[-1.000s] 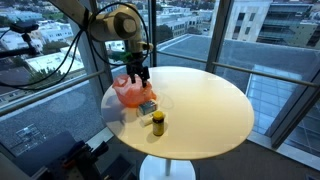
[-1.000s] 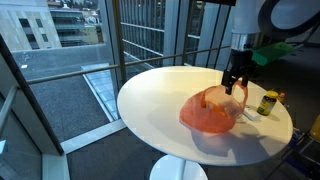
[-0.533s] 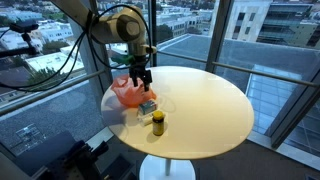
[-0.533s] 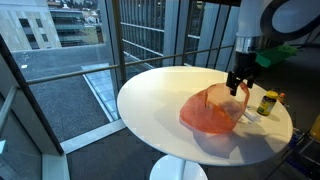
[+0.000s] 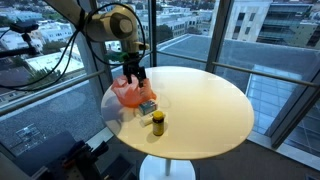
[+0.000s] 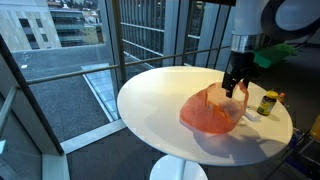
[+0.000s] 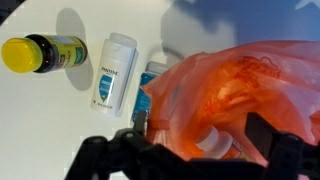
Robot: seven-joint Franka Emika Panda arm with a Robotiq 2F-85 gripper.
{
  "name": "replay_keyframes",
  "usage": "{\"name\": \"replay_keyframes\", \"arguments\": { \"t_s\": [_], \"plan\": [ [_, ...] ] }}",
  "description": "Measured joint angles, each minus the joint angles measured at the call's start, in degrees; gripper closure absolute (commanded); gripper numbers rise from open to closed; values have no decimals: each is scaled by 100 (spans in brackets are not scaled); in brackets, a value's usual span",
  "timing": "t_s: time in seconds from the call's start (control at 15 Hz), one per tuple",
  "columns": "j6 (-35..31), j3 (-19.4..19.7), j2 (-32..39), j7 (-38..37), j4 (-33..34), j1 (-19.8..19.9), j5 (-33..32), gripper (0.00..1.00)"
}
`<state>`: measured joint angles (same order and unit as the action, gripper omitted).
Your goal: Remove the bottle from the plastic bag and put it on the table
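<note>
Sliding back over the orange bag point(image 5: 127, 93), the hand point(image 5: 134, 77) is hovering, fingers spread. A white bottle point(image 7: 214, 143) is lying inside.

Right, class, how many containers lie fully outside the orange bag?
3: yellow-capped bottle, wrist view's left; white container beside it; blue container next to the bag. More may hide inside.

The bag point(image 7: 245, 85) half hides a pale bottle point(image 7: 212, 143) and overruns the right edge

Arm point(image 6: 246, 42) bent over, wrist pointing down.
The gripper point(image 6: 236, 90) hangs near one edge of the table point(image 6: 150, 100), jaws spread apart.
</note>
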<state>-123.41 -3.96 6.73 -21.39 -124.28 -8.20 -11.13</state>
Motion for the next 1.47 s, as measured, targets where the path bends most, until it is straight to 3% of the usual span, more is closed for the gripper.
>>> {"name": "replay_keyframes", "arguments": {
  "t_s": [0.73,1.47],
  "plan": [
    [486,-333,-628,72,-1,-109,62,0],
    [-812,-331,80,1469,40,-57,64,0]
  ]
}}
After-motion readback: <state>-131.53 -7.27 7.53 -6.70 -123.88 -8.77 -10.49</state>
